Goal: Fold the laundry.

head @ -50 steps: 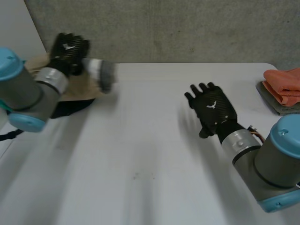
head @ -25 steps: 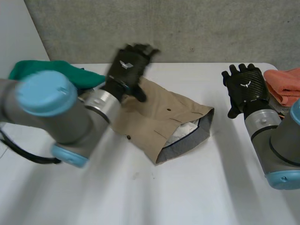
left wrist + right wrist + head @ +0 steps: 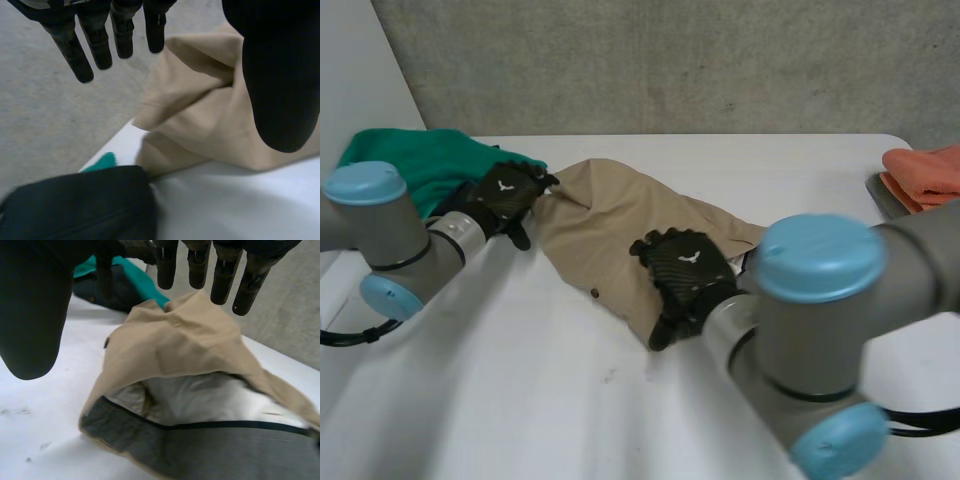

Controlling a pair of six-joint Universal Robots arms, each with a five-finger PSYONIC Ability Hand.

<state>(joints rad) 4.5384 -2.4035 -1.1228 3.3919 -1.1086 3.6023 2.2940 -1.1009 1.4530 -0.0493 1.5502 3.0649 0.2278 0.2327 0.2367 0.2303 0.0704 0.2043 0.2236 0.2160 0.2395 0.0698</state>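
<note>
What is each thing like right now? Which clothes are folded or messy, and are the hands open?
tan garment: unfolded, rumpled on the table, waistband gaping open.
left hand: open, fingers straight, at the garment's narrow end.
right hand: open, fingers straight, over the waistband end.
green cloth: unfolded, in a heap.
black cloth: bunched beside the green cloth.
orange cloth: folded.

Finding: my left hand [image 3: 505, 195] and right hand [image 3: 685, 270] have black shells, matt with a faint woven sheen. The tan garment [image 3: 610, 210] is smooth matt woven cloth, and its waistband lining [image 3: 210, 452] is a finer grey cloth. The green cloth [image 3: 415, 160] at the bench's left edge is soft and matt. The bench [image 3: 570, 400] is white, smooth, dull and lightly scuffed. The wall [image 3: 670, 60] is rough concrete.
</note>
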